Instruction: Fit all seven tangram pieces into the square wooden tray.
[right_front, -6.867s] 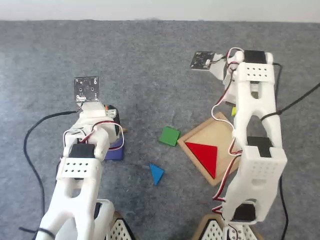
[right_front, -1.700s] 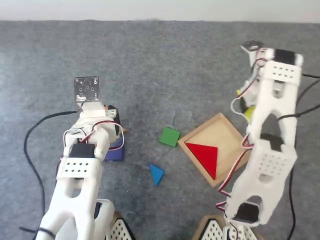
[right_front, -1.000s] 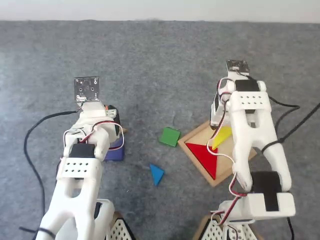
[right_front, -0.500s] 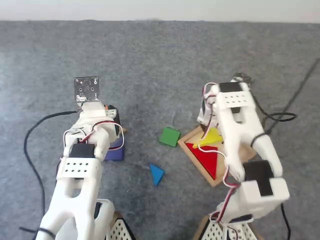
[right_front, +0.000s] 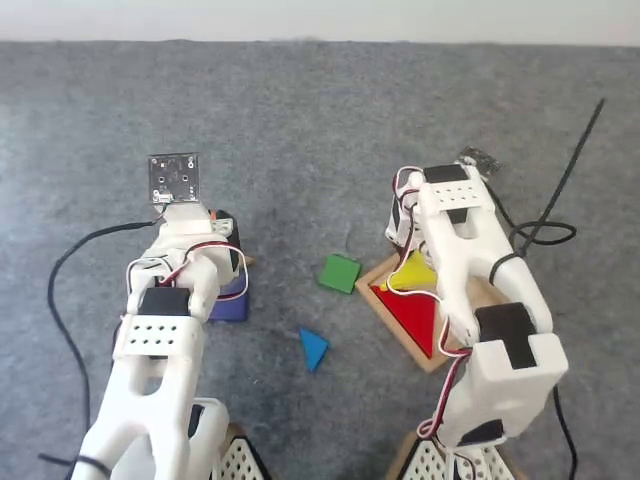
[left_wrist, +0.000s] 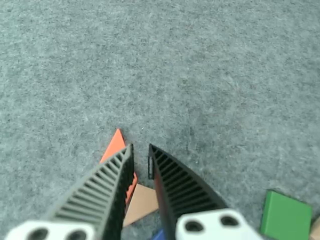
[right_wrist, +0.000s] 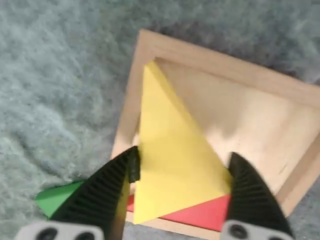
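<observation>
My right gripper (right_front: 412, 262) hangs over the near-left part of the square wooden tray (right_front: 393, 331), its jaws half open around a yellow triangle (right_front: 418, 272). In the right wrist view the yellow triangle (right_wrist: 172, 160) sits tilted between the jaws of the gripper (right_wrist: 183, 159), its tip toward a corner of the tray (right_wrist: 130, 100) and its base over the red triangle (right_wrist: 197, 214). That red triangle (right_front: 412, 312) lies flat in the tray. My left gripper (left_wrist: 140, 149) rests shut and holds nothing, low over an orange triangle (left_wrist: 115, 144) and a tan piece (left_wrist: 141, 209).
A green square (right_front: 339, 272) lies on the grey carpet just left of the tray, and a small blue triangle (right_front: 313, 347) sits nearer the front. A purple piece (right_front: 228, 303) lies beside the left gripper (right_front: 228, 262). Cables trail at both sides.
The right arm has swung in from the far right with the yellow triangle and lowered it over the tray's left part, next to the red triangle. The left arm has stayed still.
</observation>
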